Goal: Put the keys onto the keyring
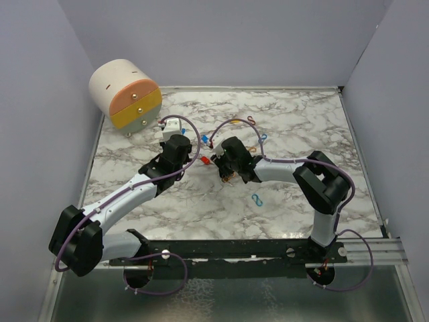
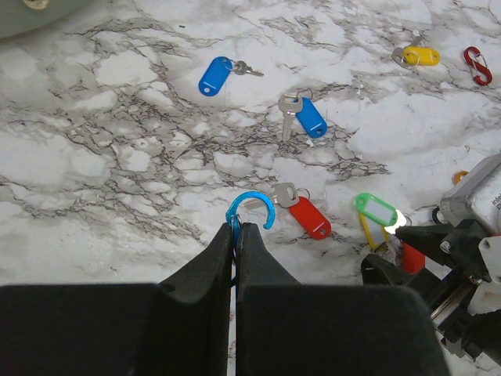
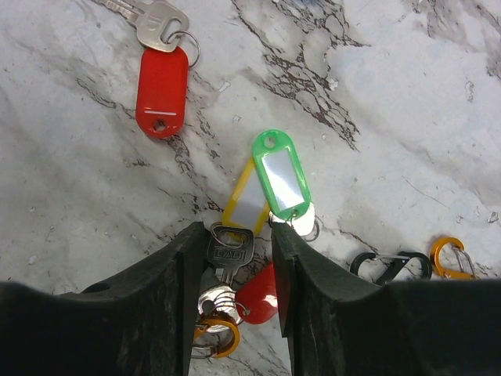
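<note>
My left gripper (image 2: 237, 229) is shut on a blue S-shaped clip (image 2: 252, 208), whose open hook sticks out past the fingertips. Near the hook lies a red key tag (image 2: 310, 217) with its silver key. Two blue key tags (image 2: 213, 76) (image 2: 311, 117) and a yellow one (image 2: 420, 56) lie farther off. My right gripper (image 3: 239, 231) is open, low over the table. Between its fingers are a silver key (image 3: 228, 252), a second red tag (image 3: 260, 296) and an orange clip (image 3: 219, 335). A green tag (image 3: 280, 174) and a yellow tag (image 3: 244, 205) lie just ahead. The two grippers (image 1: 182, 149) (image 1: 221, 161) are close together.
A cylindrical drawer box (image 1: 125, 94) stands at the back left. Loose clips lie around: black (image 3: 387, 266) and orange (image 3: 450, 254) right of my right gripper, red (image 2: 477, 65) at the back, blue (image 1: 257, 199) in front of the right arm. Walls enclose the marble table (image 1: 201, 215).
</note>
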Controlling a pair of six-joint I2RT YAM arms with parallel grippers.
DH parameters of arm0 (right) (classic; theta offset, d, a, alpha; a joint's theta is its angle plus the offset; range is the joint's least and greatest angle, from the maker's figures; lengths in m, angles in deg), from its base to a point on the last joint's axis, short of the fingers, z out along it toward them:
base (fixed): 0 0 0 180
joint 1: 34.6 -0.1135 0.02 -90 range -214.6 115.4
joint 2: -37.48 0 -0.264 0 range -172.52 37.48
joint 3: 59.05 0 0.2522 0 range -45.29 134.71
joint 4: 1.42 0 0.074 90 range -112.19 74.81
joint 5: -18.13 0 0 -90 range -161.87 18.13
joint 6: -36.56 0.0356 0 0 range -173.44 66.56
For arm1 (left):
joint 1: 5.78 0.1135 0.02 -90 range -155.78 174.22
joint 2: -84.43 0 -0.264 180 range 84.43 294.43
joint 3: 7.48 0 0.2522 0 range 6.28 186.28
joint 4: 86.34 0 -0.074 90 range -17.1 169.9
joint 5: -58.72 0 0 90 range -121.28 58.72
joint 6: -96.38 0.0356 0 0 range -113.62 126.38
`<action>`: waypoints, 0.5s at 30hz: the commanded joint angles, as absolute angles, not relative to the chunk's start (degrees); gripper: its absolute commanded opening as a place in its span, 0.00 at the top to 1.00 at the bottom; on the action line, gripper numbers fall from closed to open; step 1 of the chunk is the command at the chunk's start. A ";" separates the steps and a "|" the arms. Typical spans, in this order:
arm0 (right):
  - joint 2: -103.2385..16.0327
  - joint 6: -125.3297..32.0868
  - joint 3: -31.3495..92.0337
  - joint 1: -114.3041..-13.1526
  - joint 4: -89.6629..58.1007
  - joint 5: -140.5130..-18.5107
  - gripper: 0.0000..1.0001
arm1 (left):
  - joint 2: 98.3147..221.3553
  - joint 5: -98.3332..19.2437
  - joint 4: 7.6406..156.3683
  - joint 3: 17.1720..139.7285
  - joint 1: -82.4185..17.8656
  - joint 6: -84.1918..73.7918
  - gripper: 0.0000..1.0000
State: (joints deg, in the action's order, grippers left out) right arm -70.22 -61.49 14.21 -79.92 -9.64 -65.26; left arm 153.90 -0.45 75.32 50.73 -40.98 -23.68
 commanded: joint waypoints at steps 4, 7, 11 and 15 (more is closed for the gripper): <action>-71.78 -62.32 15.04 -80.38 -9.67 -64.84 0.63 | 153.05 -1.65 76.06 50.40 -40.58 -23.48 1.00; -71.79 -62.20 14.98 -80.39 -9.36 -64.75 0.66 | 153.07 -1.66 76.22 50.32 -40.50 -23.45 1.00; -71.72 -62.05 15.04 -80.39 -8.93 -64.98 0.70 | 153.16 -1.68 76.25 50.32 -40.49 -23.42 1.00; -71.60 -61.96 14.94 -80.39 -8.44 -65.38 0.78 | 153.25 -1.75 76.37 50.32 -40.41 -23.50 1.00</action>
State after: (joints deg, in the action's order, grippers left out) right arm -70.64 -61.73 14.24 -79.92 -9.56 -65.28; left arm 153.90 -0.52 75.37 50.73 -40.78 -23.68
